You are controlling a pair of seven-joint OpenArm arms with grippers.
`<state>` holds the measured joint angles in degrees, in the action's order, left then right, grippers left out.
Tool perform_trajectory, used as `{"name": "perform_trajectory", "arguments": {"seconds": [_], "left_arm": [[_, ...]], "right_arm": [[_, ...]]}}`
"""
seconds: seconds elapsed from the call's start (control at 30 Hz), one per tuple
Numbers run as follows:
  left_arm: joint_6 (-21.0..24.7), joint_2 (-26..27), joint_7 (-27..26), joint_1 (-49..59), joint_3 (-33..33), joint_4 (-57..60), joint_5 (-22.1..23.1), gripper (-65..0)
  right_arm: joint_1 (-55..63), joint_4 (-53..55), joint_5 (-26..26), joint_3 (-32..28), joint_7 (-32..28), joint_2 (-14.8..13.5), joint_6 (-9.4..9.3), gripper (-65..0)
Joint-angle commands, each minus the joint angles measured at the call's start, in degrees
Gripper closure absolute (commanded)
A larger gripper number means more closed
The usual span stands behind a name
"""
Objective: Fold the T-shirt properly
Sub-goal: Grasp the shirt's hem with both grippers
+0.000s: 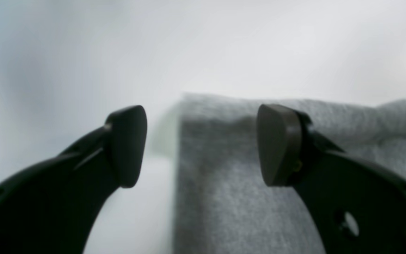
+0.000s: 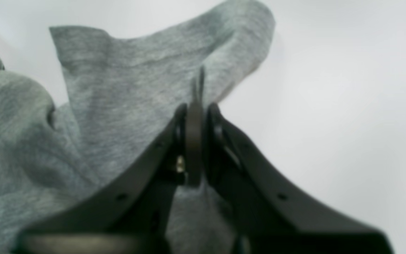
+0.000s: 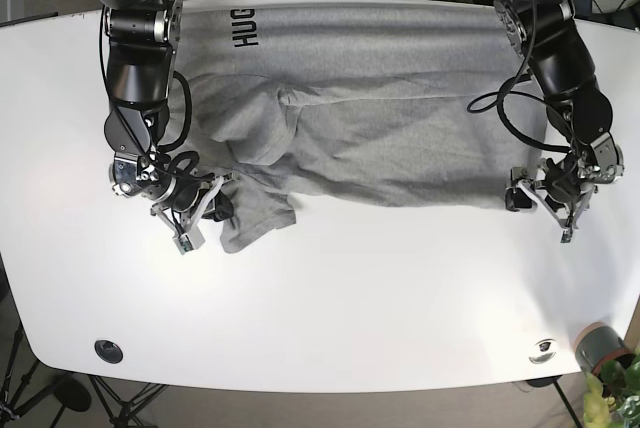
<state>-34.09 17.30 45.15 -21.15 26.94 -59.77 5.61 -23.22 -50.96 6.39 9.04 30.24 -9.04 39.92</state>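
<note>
Over on the right gripper (image 2: 194, 116), the fingers (image 2: 214, 121) are pressed tight together with a thin pinch of grey fabric squeezed between them, a fold of the T-shirt (image 2: 125, 106) rising up just past the tips. In the base view that gripper (image 3: 215, 198) sits at the shirt's lower corner, where the cloth is bunched and rumpled into a loose flap. Now the left gripper (image 1: 203, 144): its fingers (image 1: 278, 144) stand wide apart, nothing between them, one pad over bare surface and the other over the grey knit, with the shirt's straight edge running right down the gap. From the base view, the left gripper (image 3: 545, 193) hangs at the opposite lower corner of the garment. The T-shirt (image 3: 400, 108) itself lies spread across the far half of the white bench (image 3: 380, 298), dark lettering (image 3: 246, 28) showing near its top edge, mostly flat but creased toward the right arm's side.
</note>
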Motion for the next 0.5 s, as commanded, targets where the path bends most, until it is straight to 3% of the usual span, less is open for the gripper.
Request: {"name": "perform_trajectory", "arguments": {"seconds": [0.0, 0.37, 0.47], "left_arm": [[0.3, 1.6, -1.1, -2.7, 0.3, 2.2, 0.2, -45.4], [0.2, 1.6, -7.4, -3.3, -3.8, 9.5, 0.4, -44.4], [0.1, 1.4, -7.5, -3.3, -3.8, 9.8, 0.2, -34.3]], "right_arm": [[-1.0, -0.6, -0.3, 0.1, 1.0, -0.3, 0.08, -1.1], [-1.0, -0.6, -0.3, 0.1, 1.0, -0.3, 0.08, -1.0], [-1.1, -0.6, -0.3, 0.1, 1.0, -0.3, 0.08, -0.8]]}}
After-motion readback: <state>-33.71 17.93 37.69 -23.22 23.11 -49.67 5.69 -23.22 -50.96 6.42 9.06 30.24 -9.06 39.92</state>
